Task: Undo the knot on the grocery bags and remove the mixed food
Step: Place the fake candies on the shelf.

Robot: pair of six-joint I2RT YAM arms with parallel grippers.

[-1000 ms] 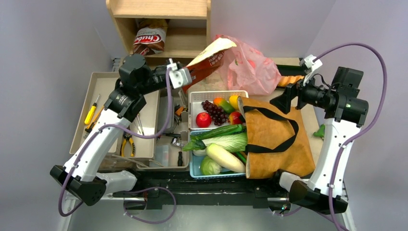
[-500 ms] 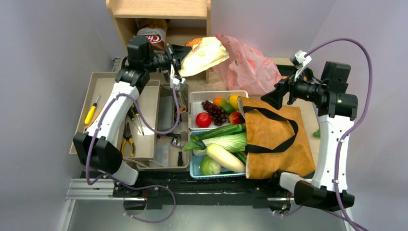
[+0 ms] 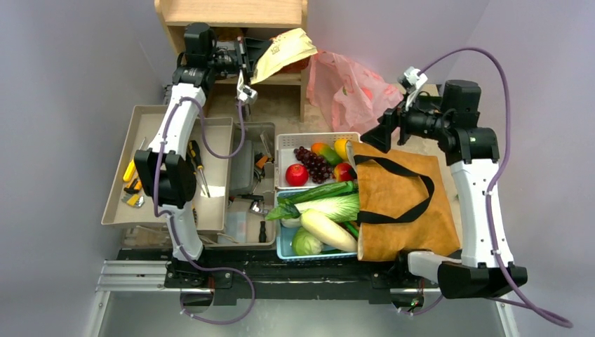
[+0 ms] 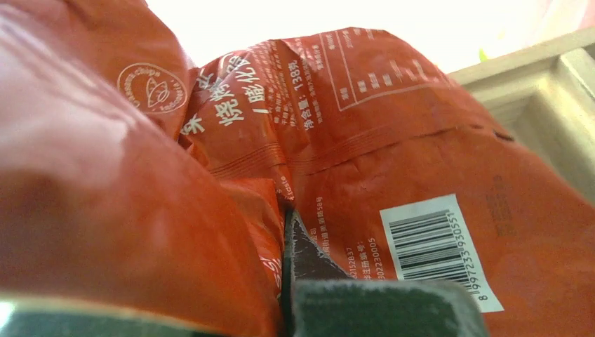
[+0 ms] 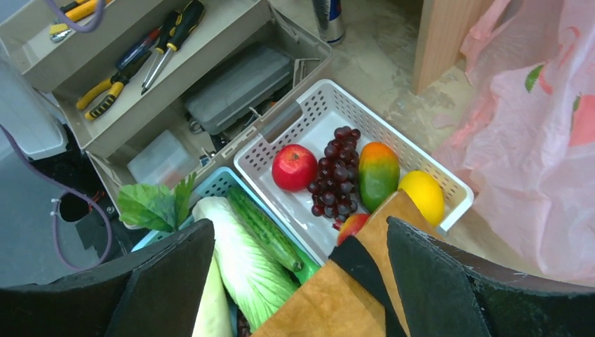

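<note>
My left gripper (image 3: 247, 53) is shut on the snack bag (image 3: 283, 48), tan in the top view and orange with a barcode in the left wrist view (image 4: 393, 161), and holds it up at the wooden shelf (image 3: 231, 14). The pink plastic bag (image 3: 347, 88) lies behind the baskets, also in the right wrist view (image 5: 540, 133); I see no knot. My right gripper (image 3: 372, 135) is open and empty, above the brown paper bag (image 3: 400, 203) with black straps. A red apple (image 5: 294, 167), dark grapes (image 5: 340, 175), cucumber (image 5: 263, 228) and napa cabbage (image 5: 238, 267) lie in the baskets.
A white basket (image 3: 286, 144) and a blue basket (image 3: 282, 242) sit at the centre. A beige toolbox (image 3: 151, 119) with pliers and screwdrivers stands at the left. A white daikon (image 3: 330, 230) and a round green cabbage (image 3: 305, 242) lie in the blue basket.
My left arm has moved the snack bag back toward the shelf, covering the brown bag there. My right gripper has moved left, toward the pink bag and baskets.
</note>
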